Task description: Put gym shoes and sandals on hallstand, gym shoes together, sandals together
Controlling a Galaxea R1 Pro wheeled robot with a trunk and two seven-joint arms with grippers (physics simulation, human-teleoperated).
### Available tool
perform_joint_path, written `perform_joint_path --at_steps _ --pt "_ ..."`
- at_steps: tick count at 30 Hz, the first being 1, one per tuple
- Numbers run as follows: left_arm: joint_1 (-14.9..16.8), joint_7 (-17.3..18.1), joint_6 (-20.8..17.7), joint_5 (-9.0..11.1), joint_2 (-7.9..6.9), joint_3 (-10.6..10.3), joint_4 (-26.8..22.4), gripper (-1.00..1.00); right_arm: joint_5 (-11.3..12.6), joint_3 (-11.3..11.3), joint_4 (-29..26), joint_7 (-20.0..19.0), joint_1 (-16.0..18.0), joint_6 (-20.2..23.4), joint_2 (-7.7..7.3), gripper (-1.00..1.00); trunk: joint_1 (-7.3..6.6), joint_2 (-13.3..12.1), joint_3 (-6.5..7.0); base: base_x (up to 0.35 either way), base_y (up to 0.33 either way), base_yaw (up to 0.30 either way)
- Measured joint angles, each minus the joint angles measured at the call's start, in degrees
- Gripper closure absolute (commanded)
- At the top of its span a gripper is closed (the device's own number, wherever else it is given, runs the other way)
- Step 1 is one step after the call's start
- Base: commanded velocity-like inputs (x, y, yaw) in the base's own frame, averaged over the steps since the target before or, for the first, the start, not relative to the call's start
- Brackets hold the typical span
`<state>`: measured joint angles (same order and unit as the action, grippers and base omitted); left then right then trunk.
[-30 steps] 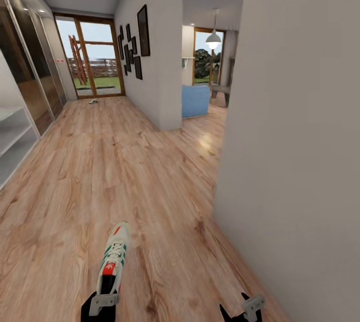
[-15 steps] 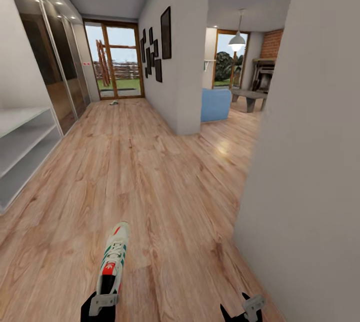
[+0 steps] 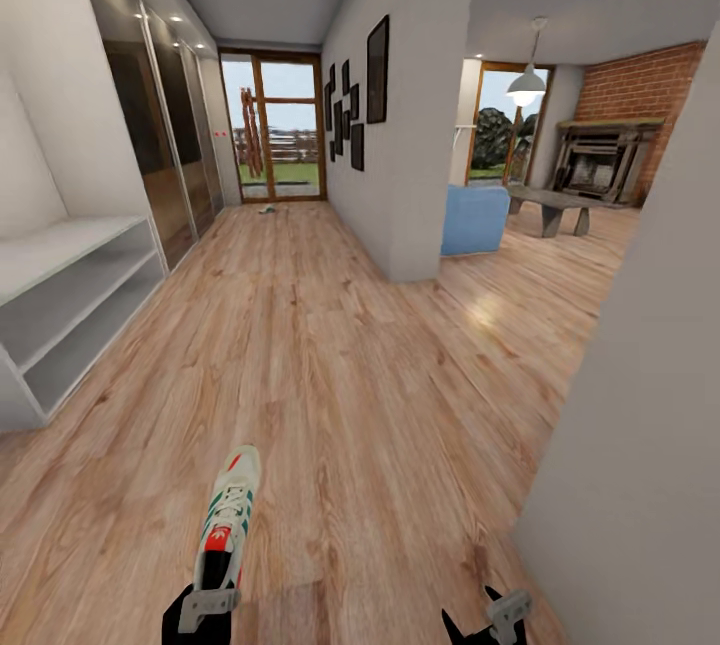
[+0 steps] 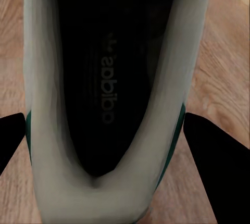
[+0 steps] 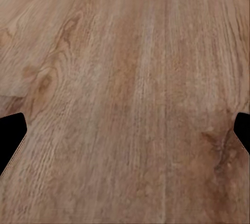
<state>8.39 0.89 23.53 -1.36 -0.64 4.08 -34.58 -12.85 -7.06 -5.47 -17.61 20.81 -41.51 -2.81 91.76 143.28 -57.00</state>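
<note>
Wood-plank corridor floor [image 3: 330, 365] running toward glass doors [image 3: 285, 130] at twelve o'clock. Light-grey hallstand [image 3: 70, 300] at nine o'clock, shelves bare. Gym shoe [image 3: 228, 517] at six o'clock, heel clenched in left gripper [image 3: 205, 608], toe pointing ahead, carried above the boards. Right gripper [image 3: 485, 620] at five o'clock, jaws spread wide over bare planks. Small object [image 3: 266, 210] far off by the doors, too small to tell.

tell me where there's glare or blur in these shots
Head view: bright sheen on the floor near the blue sofa, wide-angle lines leaning outward. Left wrist view: the shoe is soft and blurred up close. Right wrist view: floor grain fairly sharp, no glare.
</note>
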Motion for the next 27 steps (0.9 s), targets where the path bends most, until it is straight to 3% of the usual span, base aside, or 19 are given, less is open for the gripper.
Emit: perform_joint_path --at_steps 15,27 --pt "0.0 0.1 -0.1 -0.1 0.27 -0.2 0.0 1.00 0.0 0.0 0.0 0.0 0.0 0.0 -0.07 -1.00 0.03 0.0 0.79 0.048 0.000 0.232" --pt "0.0 0.0 0.0 0.0 0.46 -0.1 0.0 1.00 0.0 0.0 0.0 0.0 0.0 0.0 -0.02 -1.00 0.00 0.0 1.28 0.285 0.000 0.232"
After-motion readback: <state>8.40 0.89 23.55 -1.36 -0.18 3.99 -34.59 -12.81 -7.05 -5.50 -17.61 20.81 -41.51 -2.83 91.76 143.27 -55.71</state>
